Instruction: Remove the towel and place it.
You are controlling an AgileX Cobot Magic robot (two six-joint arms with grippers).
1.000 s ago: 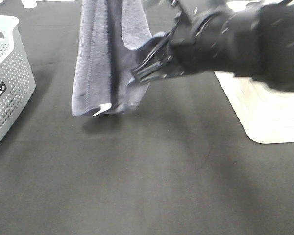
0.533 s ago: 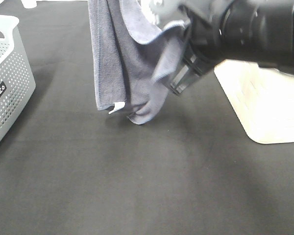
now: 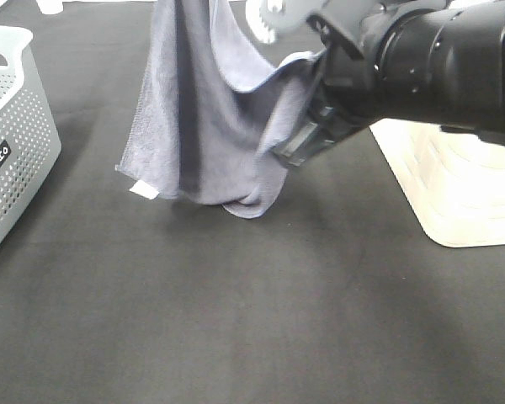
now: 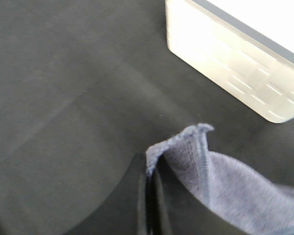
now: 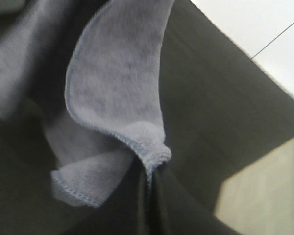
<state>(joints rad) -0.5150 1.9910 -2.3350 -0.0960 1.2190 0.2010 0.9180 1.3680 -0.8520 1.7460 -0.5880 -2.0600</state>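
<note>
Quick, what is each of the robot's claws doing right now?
Left gripper: closed on a corner of the towel.
Right gripper: closed on the towel's hem.

A black cloth-covered table (image 3: 236, 320) fills nearly the whole high view, matte and evenly lit, with only soft shadows on it. A grey perforated basket (image 3: 17, 143) with a small black label stands at its left side, and a white embossed bin (image 3: 463, 194) at its right. Beyond the table edge lies a pale surface (image 5: 264, 29), perhaps floor, crossed by one thin dark line
</note>
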